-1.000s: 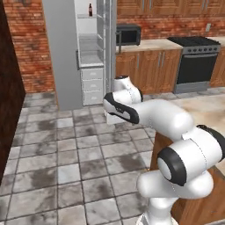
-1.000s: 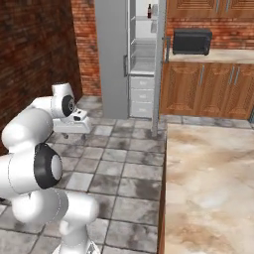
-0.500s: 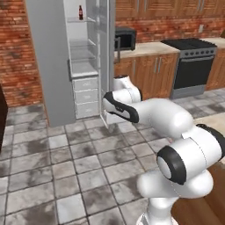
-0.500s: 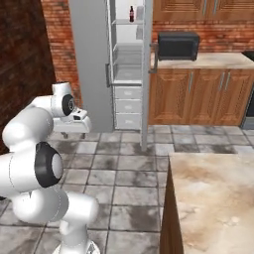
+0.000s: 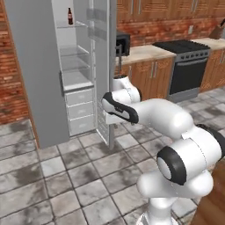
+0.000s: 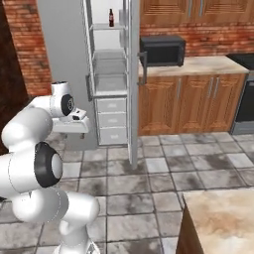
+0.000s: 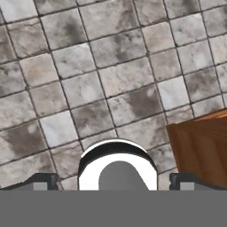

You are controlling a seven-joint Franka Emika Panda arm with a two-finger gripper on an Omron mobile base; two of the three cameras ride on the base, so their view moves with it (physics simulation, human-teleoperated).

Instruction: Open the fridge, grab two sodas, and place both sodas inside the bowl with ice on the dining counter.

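At the bottom of the hand view the hand (image 7: 113, 184) pointed down at the grey tiled floor (image 7: 88, 80), its two dark fingertips (image 7: 42, 181) set far apart at the lower left and lower right with nothing between them, so it stood wide open and empty. A brown wooden corner showed at the right edge of that view, just above the right fingertip. In the right base view the dining desk (image 6: 223, 218) filled the lower right corner, its marbled top bare where it showed, and the white arm rose at the lower left. Farther off, the fridge (image 5: 39, 88) stood in the upper left of the left base view with its door swung open, showing white shelves and white drawers below. The cola bottle (image 5: 70, 16) stood upright on the top shelf, near the top edge of that frame; in the right base view it sat at the top centre (image 6: 111, 18). Behind the open door, a dark microwave (image 6: 161, 50) rested on the wall counter (image 6: 213, 64), and a black stove (image 5: 186, 66) stood at the right of the left base view.
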